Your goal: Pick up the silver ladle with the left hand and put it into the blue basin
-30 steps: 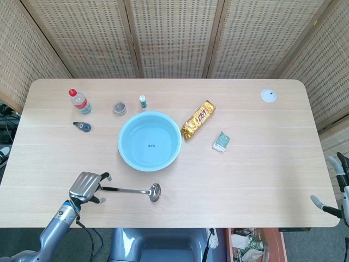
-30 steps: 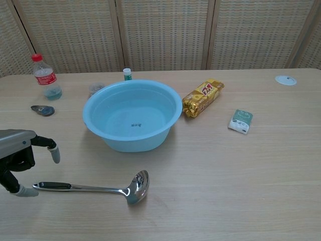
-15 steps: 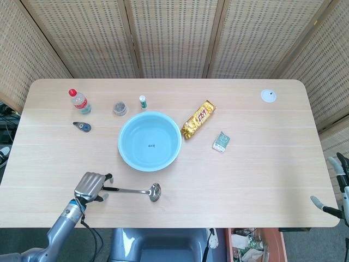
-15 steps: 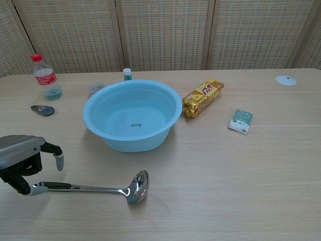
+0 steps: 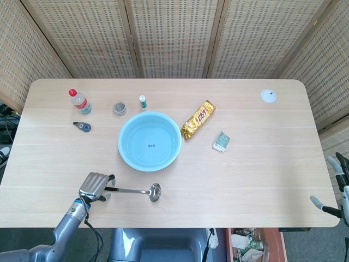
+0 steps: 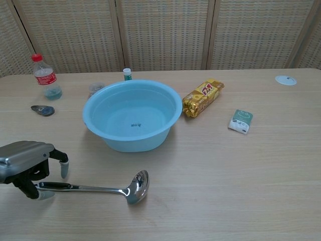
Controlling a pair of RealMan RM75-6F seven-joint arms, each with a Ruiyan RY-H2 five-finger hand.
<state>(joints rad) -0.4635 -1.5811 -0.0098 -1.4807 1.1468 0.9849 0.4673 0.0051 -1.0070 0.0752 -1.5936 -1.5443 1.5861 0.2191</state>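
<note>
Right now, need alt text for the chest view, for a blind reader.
The robot's left hand reaches over the handle end of a silver ladle lying flat on a wooden table. Behind it sits an empty blue basin, with a bottle and a gold snack pack nearby.

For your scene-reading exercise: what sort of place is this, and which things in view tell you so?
Probably an indoor robot test setup, not a real kitchen: a bare wooden table ringed by woven folding screens, with unrelated props laid out, such as a blue basin, silver ladle and snack packet.
</note>
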